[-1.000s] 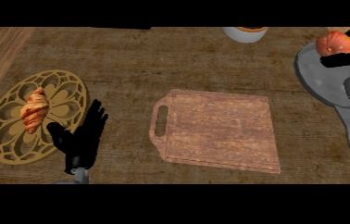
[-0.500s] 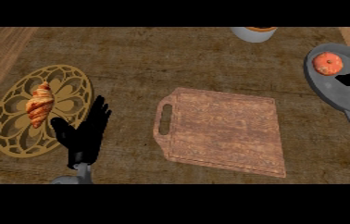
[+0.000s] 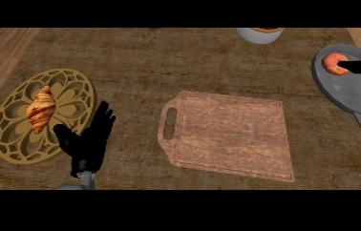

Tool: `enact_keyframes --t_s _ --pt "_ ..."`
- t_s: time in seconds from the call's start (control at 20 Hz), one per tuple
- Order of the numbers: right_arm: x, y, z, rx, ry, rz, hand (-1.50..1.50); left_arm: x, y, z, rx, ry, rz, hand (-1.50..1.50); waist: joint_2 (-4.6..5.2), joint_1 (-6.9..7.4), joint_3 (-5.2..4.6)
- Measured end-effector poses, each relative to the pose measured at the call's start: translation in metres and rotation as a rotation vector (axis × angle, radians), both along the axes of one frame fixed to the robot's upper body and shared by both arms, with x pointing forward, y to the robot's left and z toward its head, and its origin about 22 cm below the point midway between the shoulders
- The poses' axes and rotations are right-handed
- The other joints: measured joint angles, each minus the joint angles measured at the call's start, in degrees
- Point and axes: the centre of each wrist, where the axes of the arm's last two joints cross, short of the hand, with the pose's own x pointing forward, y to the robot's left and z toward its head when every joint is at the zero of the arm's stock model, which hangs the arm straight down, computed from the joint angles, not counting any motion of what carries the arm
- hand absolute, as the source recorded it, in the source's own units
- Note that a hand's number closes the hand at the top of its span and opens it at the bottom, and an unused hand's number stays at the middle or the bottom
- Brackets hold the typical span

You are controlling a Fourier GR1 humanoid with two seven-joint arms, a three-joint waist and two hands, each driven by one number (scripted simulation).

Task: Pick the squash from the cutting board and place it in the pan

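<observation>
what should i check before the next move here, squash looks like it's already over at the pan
1. Squash inside the pan: ok, the orange piece lies in the grey pan at the right edge.
2. Cutting board free of the squash: ok, its top shows bare.
3. Right hand released: cannot tell, only a dark tip shows at the frame edge against the squash.
4. Left hand out of the way: ok, open and resting between the patterned plate and the board.
5. Croissant undisturbed: ok, it lies on the plate, apart from the left hand.
6. Cup at the top edge: ok, upright, apart from the pan.
</observation>
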Motion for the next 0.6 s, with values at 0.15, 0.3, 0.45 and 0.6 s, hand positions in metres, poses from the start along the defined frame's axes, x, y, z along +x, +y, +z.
enact_keyframes --t_s 0.15,0.3,0.45,0.6 --pt "-0.004 -0.010 0.007 0.121 -0.105 0.030 -1.50 -0.001 0.004 -0.001 0.002 0.000 0.009 0.00 -0.11 -0.58 -0.04" --pt "-0.011 -0.022 0.008 0.253 -0.196 0.073 -1.50 -0.003 0.007 -0.002 -0.001 0.002 0.021 0.00 -0.32 -1.22 -0.11" --pt "-0.028 -0.041 0.001 0.358 -0.261 0.124 -1.50 -0.003 0.013 -0.001 0.000 0.010 0.035 0.00 -0.55 -1.92 -0.17" --pt "-0.045 -0.058 -0.005 0.445 -0.307 0.187 -1.50 -0.003 0.017 0.000 0.004 0.011 0.047 0.00 -0.76 -2.34 -0.28"
